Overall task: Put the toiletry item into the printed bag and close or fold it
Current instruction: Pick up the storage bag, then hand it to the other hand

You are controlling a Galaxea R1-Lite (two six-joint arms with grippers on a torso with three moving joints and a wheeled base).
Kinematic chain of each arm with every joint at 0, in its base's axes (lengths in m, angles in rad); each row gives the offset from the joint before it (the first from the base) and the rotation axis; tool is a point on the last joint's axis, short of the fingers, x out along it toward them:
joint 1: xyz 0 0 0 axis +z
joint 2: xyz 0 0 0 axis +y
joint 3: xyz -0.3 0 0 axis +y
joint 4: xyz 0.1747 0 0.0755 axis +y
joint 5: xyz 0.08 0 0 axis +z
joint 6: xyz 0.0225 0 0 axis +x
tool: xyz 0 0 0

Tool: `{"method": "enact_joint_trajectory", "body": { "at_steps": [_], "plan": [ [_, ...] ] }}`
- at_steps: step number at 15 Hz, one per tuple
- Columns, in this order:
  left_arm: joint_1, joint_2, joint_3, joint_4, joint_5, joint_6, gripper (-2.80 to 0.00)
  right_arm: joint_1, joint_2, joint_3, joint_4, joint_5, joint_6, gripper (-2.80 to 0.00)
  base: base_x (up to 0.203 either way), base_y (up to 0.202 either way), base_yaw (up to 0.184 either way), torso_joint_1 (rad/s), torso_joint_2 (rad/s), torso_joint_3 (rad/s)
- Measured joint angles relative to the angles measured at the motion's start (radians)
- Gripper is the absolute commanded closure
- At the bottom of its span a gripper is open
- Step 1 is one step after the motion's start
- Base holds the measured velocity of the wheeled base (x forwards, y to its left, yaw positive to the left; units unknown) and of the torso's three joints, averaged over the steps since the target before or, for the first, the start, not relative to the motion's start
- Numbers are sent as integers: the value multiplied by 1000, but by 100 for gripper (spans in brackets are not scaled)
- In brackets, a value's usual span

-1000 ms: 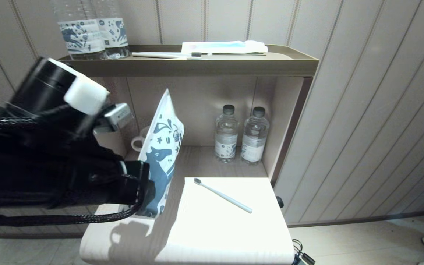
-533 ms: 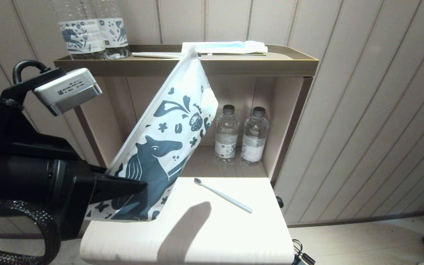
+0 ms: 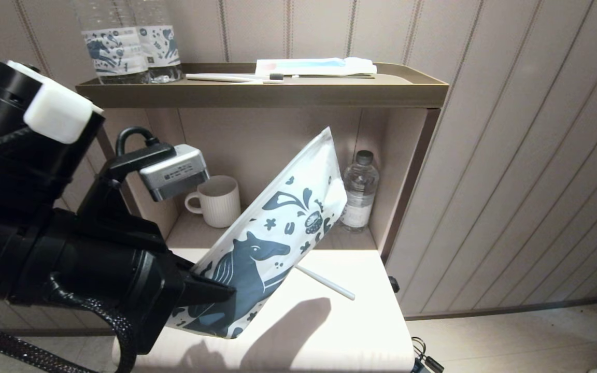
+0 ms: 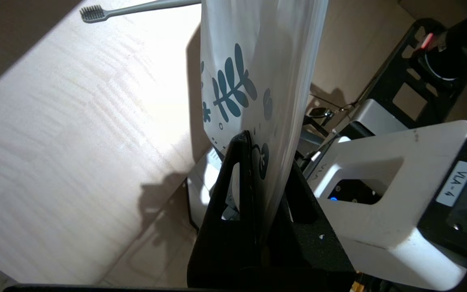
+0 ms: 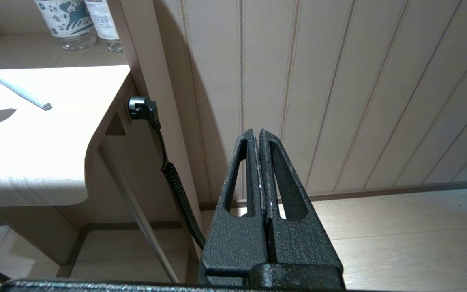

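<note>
My left gripper (image 3: pixel 221 294) is shut on the lower part of the printed bag (image 3: pixel 278 233), a white pouch with a dark blue horse and flowers. The bag is held up off the table, leaning up and to the right. In the left wrist view the bag (image 4: pixel 258 77) stands edge-on between the black fingers (image 4: pixel 239 162). The slim pale toothbrush (image 3: pixel 329 284) lies on the table, its head end hidden behind the bag in the head view; its dark bristle head (image 4: pixel 89 14) shows in the left wrist view. My right gripper (image 5: pixel 258 140) hangs shut and empty beside the table, off to the right.
The pale table (image 3: pixel 329 331) fronts an open cabinet holding a ribbed white mug (image 3: pixel 218 201) and a water bottle (image 3: pixel 359 191). On the upper shelf (image 3: pixel 278 90) are two bottles, another toothbrush and a blue-striped packet (image 3: pixel 314 66). A black cable (image 5: pixel 176 186) hangs at the table's right side.
My left arm swung the bag rightward; it now covers the toothbrush head and one cabinet bottle, and the mug has come into view.
</note>
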Motion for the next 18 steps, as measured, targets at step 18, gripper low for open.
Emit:
{"method": "enact_joint_trajectory", "body": {
  "at_steps": [18],
  "plan": [
    [38, 115, 13, -29, -49, 211, 0, 3, -3, -12, 104, 9, -21, 0, 0, 0, 0, 0, 0, 0]
  ]
}}
